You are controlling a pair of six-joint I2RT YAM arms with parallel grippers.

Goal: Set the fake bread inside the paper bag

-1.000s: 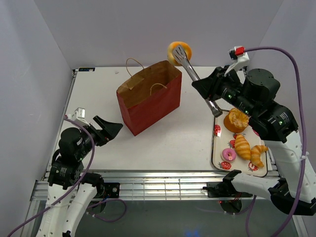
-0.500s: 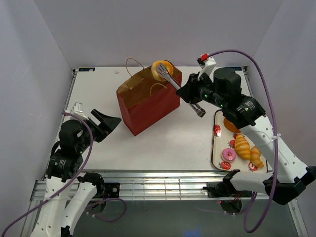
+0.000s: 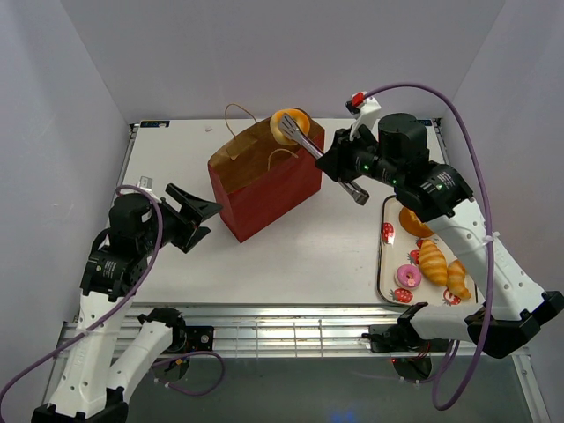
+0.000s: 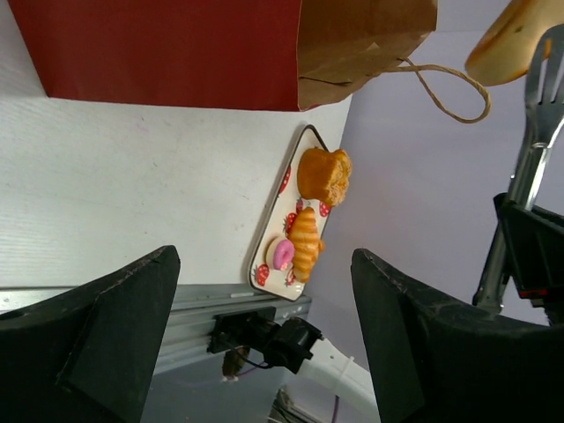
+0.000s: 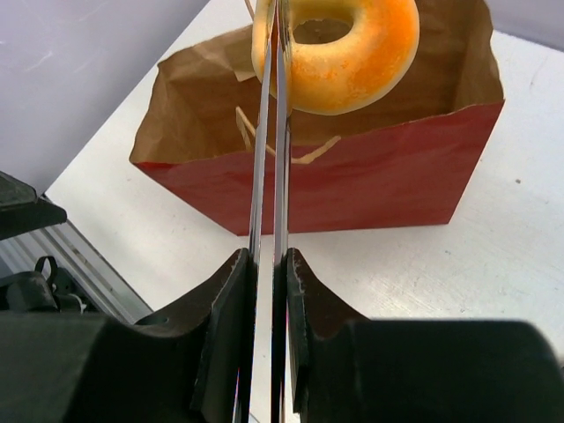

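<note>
From above, the bag point(image 3: 269, 181) stands upright and open on the bench point(image 3: 335, 238), left of centre. The right pincer point(image 3: 339, 167) is clenched on the tongs point(image 3: 308, 143), which slant up to the left. The tongs' tips clamp an orange ring point(image 3: 289, 126) at the bag's far right corner, above its rim. The left pincer point(image 3: 210, 218) is released, its jaws spread, raised and just left of the bag without touching it. At the right edge lies a tray point(image 3: 385, 256) with a bun point(image 3: 412, 220), two croissants point(image 3: 433, 261) point(image 3: 460, 278) and a pink doughnut point(image 3: 407, 276).

The left wrist view shows the left pincer point(image 4: 264, 257) wide apart with nothing between its fingers. Beyond it is the bag's red wall point(image 4: 176, 53), with a cord point(image 4: 449, 88) hanging from the mouth. The tray point(image 4: 278, 207) carries the bun point(image 4: 322, 174), a croissant point(image 4: 305, 240) and the pink doughnut point(image 4: 282, 255). The tongs point(image 4: 529, 150) and the ring point(image 4: 511, 40) sit at the right edge.

In the right wrist view, the right pincer point(image 5: 269, 264) squeezes the tongs point(image 5: 269, 176) shut. The two blades are almost together and pinch the left side of the ring point(image 5: 352, 53). The ring hangs above the bag's point(image 5: 370, 176) open mouth, against the tan inside.
</note>
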